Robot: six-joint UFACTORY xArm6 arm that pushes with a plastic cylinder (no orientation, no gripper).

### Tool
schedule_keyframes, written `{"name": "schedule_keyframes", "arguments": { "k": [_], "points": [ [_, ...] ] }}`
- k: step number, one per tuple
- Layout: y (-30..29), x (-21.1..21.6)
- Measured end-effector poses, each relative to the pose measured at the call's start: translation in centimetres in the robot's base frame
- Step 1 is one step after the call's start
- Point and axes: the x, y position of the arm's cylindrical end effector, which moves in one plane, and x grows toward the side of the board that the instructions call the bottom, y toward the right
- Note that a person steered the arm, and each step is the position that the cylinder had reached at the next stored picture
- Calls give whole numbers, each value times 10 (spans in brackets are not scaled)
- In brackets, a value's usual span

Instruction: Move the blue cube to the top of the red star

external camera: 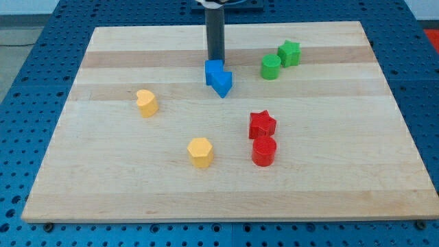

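My tip (216,60) sits at the upper edge of the blue cube (215,71), apparently touching it; a second blue block (223,84) adjoins. The red star (262,124) lies lower right, above the red cylinder (264,151).

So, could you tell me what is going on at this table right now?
I am a single arm ending in a dark rod, pushing blocks around a wooden board. My tip sits right at the top edge of the blue cube, which has a second blue block against its lower right. The red star lies further down and to the view's right, with a red cylinder just below it. The blue cube is not yet above the star.
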Motion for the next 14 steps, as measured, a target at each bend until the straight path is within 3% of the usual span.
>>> {"name": "schedule_keyframes", "arguments": {
  "k": [4,7,11,14],
  "points": [
    [-44,60],
    [-8,99],
    [39,106],
    [11,139]
  ]
}}
